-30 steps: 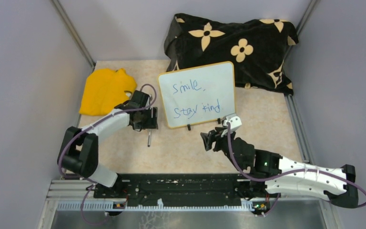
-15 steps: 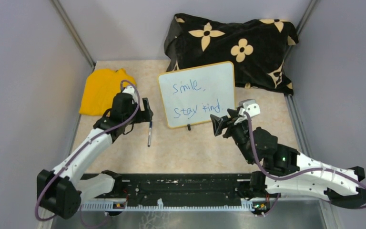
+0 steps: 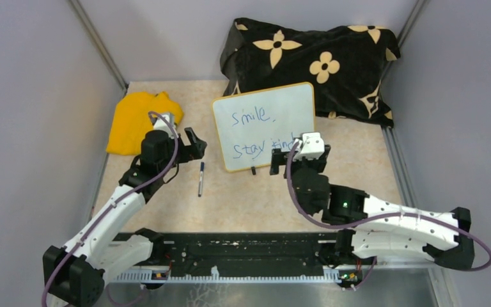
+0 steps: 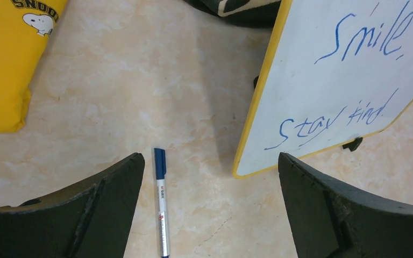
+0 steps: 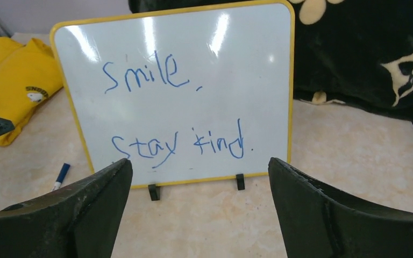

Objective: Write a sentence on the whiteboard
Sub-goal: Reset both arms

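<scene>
Whiteboard (image 3: 297, 102) stands on its feet mid-counter (image 3: 262, 198), bearing the sentence (image 3: 250, 118) "Smile, Stay kind." Left gripper (image 4: 209, 161) and right gripper (image 5: 199, 161) both gape wide, empty. Marker (image 4: 161, 201) lies on the counter beside the board. Writing appears complete, with nothing evidently left to do.

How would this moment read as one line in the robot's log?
sentence: written on whiteboard | marker: lying on table | left gripper: open, empty, above marker | right gripper: open, empty, facing whiteboard
</scene>
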Motion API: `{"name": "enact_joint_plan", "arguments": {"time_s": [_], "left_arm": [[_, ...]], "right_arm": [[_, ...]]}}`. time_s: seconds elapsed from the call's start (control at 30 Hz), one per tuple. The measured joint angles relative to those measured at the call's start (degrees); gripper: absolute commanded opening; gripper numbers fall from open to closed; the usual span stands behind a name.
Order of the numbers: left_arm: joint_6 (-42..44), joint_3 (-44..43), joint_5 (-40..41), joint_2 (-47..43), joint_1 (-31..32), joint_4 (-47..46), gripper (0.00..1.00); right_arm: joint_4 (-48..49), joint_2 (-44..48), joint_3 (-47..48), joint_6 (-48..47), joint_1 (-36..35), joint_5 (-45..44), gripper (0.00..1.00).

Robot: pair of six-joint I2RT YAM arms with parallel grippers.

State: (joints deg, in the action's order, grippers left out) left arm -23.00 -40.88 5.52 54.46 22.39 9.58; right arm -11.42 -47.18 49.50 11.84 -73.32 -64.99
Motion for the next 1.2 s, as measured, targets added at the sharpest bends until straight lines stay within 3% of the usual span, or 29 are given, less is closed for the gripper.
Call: {"name": "enact_joint_plan", "arguments": {"time_s": [0.4, 0.6, 0.77, 1.0, 1.2], "left_arm": [[-17.1, -0.2, 6.9, 2.6, 3.6, 1.6, 0.99], [-19.1, -4.9, 8.6, 5.3, 3.7, 6.8, 0.99], [-11.4, -9.9, 4.8, 4.5, 3.7, 7.1, 0.99], [0.9, -8.0, -4.4, -2.8, 3.7, 0.2, 0.99], [4.5, -22.2, -4.4, 1.5, 3.7, -1.3, 0.99]], "right_arm": [[0.9, -13.4, 0.0, 13.0, 1.0, -2.7, 0.99], [3.3, -15.3, -1.1, 14.2, 2.2, 0.5, 0.99], [2.8, -15.3, -1.0, 13.9, 5.5, 3.1, 0.99], [1.5, -12.3, -1.0, 13.7, 15.3, 4.9, 0.99], [2.2, -8.5, 4.1, 7.1, 22.2, 5.2, 0.98]]}}
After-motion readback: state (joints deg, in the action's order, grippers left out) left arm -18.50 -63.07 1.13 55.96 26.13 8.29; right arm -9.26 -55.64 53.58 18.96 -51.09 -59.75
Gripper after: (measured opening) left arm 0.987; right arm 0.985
